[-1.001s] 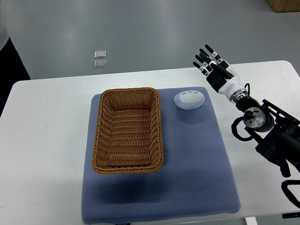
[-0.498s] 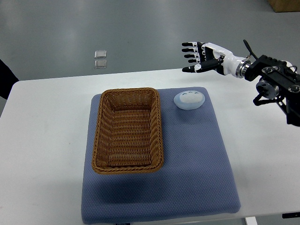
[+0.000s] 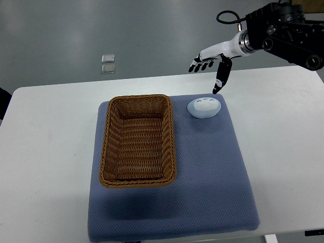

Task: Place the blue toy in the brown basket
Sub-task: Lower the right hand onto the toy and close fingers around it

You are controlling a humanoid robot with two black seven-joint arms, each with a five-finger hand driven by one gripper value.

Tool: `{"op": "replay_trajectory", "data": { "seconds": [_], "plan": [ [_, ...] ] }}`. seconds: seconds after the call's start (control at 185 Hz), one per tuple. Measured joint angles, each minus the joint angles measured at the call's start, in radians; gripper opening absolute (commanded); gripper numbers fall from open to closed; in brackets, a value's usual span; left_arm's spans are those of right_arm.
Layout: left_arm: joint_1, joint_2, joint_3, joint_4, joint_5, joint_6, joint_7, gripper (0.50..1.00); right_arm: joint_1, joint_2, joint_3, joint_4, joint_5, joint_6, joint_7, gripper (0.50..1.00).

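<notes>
You have the basket (image 3: 138, 140) on the mat (image 3: 212, 172), the toy (image 3: 204, 107) just right of its far corner.

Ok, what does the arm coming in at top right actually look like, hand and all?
Only the right arm shows. The right hand has a white palm shell and black fingers with small light marks at the joints. A slim white forearm leads to a silver wrist ring, then a bulky black housing. A black cable loops above the wrist.
</notes>
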Motion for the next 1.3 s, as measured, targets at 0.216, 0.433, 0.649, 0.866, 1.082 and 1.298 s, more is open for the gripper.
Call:
{"op": "replay_trajectory", "data": {
  "seconds": [0.216, 0.433, 0.649, 0.866, 1.082, 1.298],
  "plan": [
    [-0.001, 0.0, 0.0, 0.0, 0.0, 0.0, 0.0, 1.0, -0.016, 0.053, -0.018, 0.005, 0.001, -0.026, -0.039, 0.913],
    [-0.001, 0.0, 0.0, 0.005, 0.0, 0.0, 0.0, 1.0, -0.071, 0.06, -0.019, -0.006, -0.005, -0.075, -0.052, 0.913],
    [-0.001, 0.0, 0.0, 0.006, 0.0, 0.0, 0.0, 1.0, -0.127, 0.093, -0.019, -0.051, -0.011, -0.141, -0.053, 0.911],
    [-0.001, 0.0, 0.0, 0.006, 0.0, 0.0, 0.0, 1.0, -0.165, 0.121, -0.019, -0.094, -0.012, -0.177, -0.069, 0.909],
    [-0.001, 0.0, 0.0, 0.007, 0.0, 0.0, 0.0, 1.0, -0.186, 0.131, -0.019, -0.114, -0.013, -0.189, -0.07, 0.909],
    [-0.001, 0.0, 0.001, 0.008, 0.0, 0.0, 0.0, 1.0, -0.216, 0.148, -0.019, -0.142, -0.014, -0.199, -0.07, 0.901]
  ]
}}
